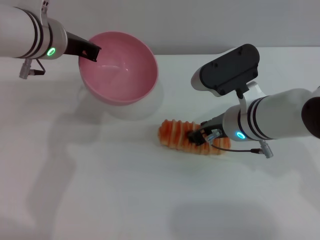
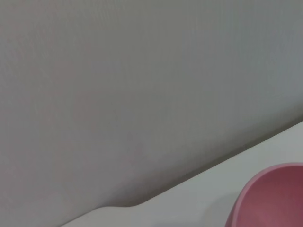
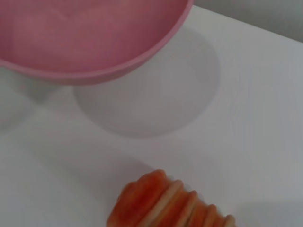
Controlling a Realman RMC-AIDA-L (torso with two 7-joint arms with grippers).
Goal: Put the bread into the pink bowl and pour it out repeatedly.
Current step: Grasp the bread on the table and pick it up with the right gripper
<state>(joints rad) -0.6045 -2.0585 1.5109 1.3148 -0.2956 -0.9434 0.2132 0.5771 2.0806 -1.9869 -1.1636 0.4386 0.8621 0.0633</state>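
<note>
The pink bowl point(image 1: 122, 70) hangs above the table at the back left, tilted with its empty, glossy inside facing me. My left gripper point(image 1: 91, 51) is shut on its left rim. The bowl's edge also shows in the left wrist view point(image 2: 272, 198) and its inside and rim in the right wrist view point(image 3: 94, 42). The bread point(image 1: 174, 134), an orange ridged loaf, lies on the table right of the bowl's shadow, and its end is visible from the right wrist point(image 3: 156, 203). My right gripper point(image 1: 201, 136) is down on the loaf's right half, covering part of it.
The white table point(image 1: 100, 190) spreads out in front of the bread and to the left. A grey wall point(image 2: 142, 94) runs behind the table's back edge. A thin cable point(image 1: 245, 149) trails from the right wrist over the table.
</note>
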